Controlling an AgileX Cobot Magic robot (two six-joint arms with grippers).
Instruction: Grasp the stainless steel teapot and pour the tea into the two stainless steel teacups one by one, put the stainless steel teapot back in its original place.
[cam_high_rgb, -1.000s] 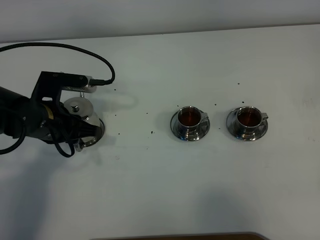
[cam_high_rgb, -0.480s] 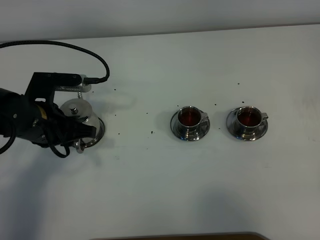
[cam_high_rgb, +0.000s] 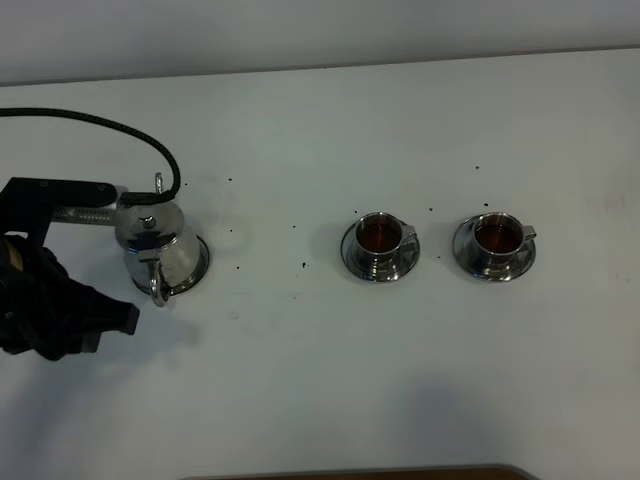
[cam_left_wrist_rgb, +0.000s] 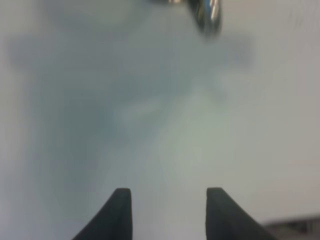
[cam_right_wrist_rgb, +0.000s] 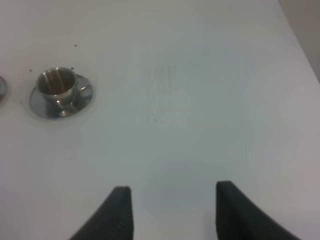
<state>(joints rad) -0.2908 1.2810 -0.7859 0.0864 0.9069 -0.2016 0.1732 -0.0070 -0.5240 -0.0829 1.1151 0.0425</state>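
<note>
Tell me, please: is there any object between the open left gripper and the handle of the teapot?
Nothing visible does. The teapot stands on its coaster disc, its loop handle facing the left gripper. Only bare white table lies in the short gap. The jaws are open and hold nothing.

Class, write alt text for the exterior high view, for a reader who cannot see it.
A steel teapot stands on a round coaster at the left of a white table; the open left gripper is beside it, not touching. To the right, two steel teacups on saucers hold dark tea.
</note>
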